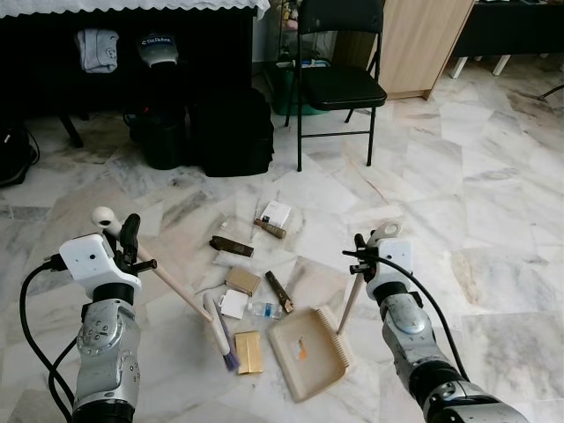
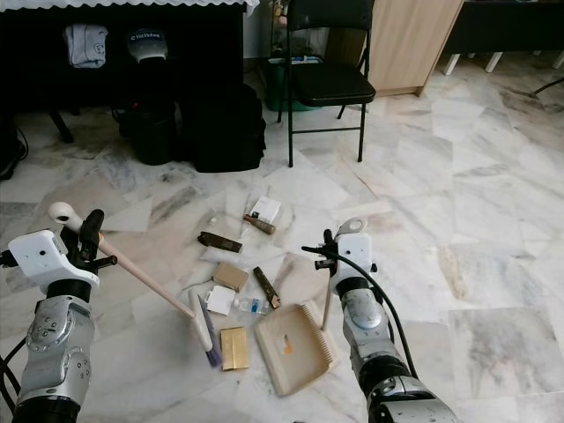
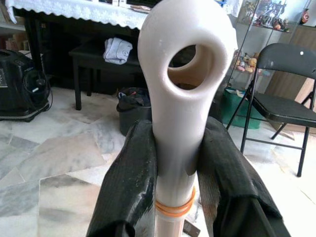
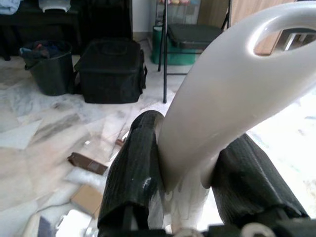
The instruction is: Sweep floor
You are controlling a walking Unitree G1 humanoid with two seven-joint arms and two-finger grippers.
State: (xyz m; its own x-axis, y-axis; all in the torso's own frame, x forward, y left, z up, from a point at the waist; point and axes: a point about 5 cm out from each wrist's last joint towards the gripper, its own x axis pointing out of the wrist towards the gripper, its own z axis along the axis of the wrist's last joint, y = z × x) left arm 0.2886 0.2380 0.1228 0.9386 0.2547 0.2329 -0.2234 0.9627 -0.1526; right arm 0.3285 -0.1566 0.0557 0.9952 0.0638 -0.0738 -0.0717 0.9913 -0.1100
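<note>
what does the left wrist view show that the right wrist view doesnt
Left wrist view: the left hand shut on the broom handle, a dark bench with folded grey cloth on it, and a lace-edged table.

Right wrist view: the right hand shut on the dustpan handle, a black bag, and litter on the floor, such as a brown packet.

Both: the black folding chair, the dark bin and the marble floor.

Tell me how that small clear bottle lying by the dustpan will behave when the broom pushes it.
The clear bottle lies on its side on smooth marble floor, so it will probably roll or skid rather than slide steadily. It looks light, so the broom may flick it past the dustpan.
</note>
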